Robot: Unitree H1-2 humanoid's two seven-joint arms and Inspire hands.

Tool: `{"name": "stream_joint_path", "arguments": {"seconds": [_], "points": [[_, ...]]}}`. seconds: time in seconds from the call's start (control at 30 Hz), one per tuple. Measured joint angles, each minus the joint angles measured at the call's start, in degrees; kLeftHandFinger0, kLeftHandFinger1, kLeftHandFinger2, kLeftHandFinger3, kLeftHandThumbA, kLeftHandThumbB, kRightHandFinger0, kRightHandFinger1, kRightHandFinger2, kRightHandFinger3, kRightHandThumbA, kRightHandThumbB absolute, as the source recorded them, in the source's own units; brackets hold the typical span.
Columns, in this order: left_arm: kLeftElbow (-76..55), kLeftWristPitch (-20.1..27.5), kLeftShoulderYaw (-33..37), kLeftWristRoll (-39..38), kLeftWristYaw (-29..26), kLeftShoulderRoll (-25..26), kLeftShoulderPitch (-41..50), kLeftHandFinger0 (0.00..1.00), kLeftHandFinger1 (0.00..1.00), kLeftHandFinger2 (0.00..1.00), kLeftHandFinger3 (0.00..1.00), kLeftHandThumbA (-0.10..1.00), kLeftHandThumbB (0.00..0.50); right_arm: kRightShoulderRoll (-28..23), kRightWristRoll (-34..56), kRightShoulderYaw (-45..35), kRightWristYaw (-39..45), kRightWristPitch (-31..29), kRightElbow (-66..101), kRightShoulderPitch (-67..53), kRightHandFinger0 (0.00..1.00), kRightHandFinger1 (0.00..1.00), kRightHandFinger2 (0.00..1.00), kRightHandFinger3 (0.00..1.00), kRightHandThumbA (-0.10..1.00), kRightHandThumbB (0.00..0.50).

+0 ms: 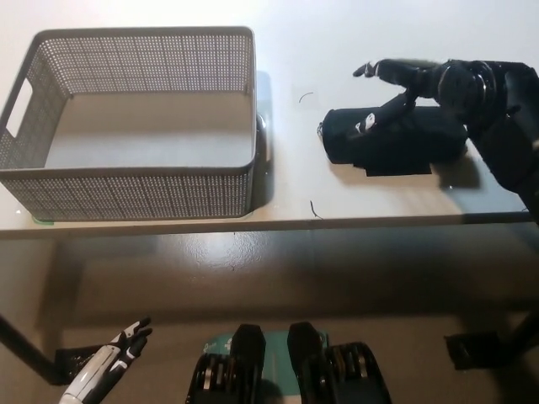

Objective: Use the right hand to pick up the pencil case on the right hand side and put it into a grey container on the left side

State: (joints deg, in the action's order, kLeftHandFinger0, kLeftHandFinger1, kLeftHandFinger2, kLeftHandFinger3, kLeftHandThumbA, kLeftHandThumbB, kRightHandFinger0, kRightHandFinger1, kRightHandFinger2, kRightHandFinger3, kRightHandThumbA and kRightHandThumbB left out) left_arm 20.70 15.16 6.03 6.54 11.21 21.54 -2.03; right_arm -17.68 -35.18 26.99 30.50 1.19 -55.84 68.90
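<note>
Basket [126, 194], grey perforated, occupies the upper left of the frame; the left hand [105, 364] rests at lower left, fingers apart. Pencil case [421, 143] lies at upper right under the right hand [404, 93], fingers spread, not clamped. Off-centre closure risks slip or push away.

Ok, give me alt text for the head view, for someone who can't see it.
The robot's black right hand, fingers spread, reaches over a dark pencil case lying on a white table. An empty grey basket stands to the left; the white left hand hangs below the table edge.
</note>
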Motion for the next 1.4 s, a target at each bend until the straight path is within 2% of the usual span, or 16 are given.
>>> {"name": "stream_joint_path", "arguments": {"seconds": [0.37, 0.67, 0.73, 0.93, 1.03, 1.17, 1.27, 1.4], "points": [[0.0, 0.7, 0.0, 0.0, 0.7, 0.0, 0.0, 0.99, 1.00, 1.00, 1.00, 1.00, 0.265, 3.3, 0.6, 0.0, -1.8, -2.8, -9.0, 1.0, 1.00, 1.00, 1.00, 1.00, 0.90, 0.500], [0.0, 1.6, 0.0, -0.2, 1.4, 0.0, 0.0, 0.98, 1.00, 1.00, 1.00, 1.00, 0.260, 5.2, 0.4, 1.6, -5.1, -5.1, -16.4, 3.0, 1.00, 1.00, 1.00, 1.00, 0.93, 0.500], [0.0, 1.9, 0.0, -0.2, 1.6, 0.0, 0.0, 0.98, 1.00, 1.00, 1.00, 1.00, 0.264, 5.8, 0.4, 2.1, -6.4, -5.5, -18.2, 3.0, 1.00, 1.00, 1.00, 1.00, 0.88, 0.500], [0.0, 2.6, 0.0, -0.4, 2.1, -0.1, 0.0, 0.99, 1.00, 1.00, 1.00, 1.00, 0.293, 7.2, 0.2, 3.4, -10.6, -6.2, -21.9, 3.0, 1.00, 1.00, 1.00, 1.00, 0.89, 0.500], [0.0, 3.0, 0.0, -0.4, 2.3, -0.1, 0.0, 0.99, 1.00, 1.00, 1.00, 1.00, 0.298, 7.5, 0.0, 4.1, -12.3, -6.2, -23.0, 3.0, 1.00, 1.00, 1.00, 1.00, 0.84, 0.500], [0.0, 3.4, 0.0, -0.6, 2.7, -0.1, -0.2, 0.97, 1.00, 1.00, 1.00, 1.00, 0.291, 7.8, 0.0, 4.3, -13.7, -6.2, -23.9, 3.0, 1.00, 1.00, 1.00, 1.00, 0.84, 0.500], [0.1, 3.9, 0.0, -0.7, 2.9, -0.1, -0.5, 0.96, 1.00, 1.00, 1.00, 1.00, 0.289, 7.9, 0.1, 4.5, -14.7, -6.2, -24.2, 2.7, 1.00, 1.00, 1.00, 1.00, 0.78, 0.500], [0.1, 4.5, 0.0, -0.8, 2.9, -0.1, -0.8, 0.97, 1.00, 1.00, 1.00, 1.00, 0.287, 8.1, 0.1, 4.8, -16.4, -6.2, -24.3, 2.0, 1.00, 1.00, 1.00, 1.00, 0.79, 0.500]]}}
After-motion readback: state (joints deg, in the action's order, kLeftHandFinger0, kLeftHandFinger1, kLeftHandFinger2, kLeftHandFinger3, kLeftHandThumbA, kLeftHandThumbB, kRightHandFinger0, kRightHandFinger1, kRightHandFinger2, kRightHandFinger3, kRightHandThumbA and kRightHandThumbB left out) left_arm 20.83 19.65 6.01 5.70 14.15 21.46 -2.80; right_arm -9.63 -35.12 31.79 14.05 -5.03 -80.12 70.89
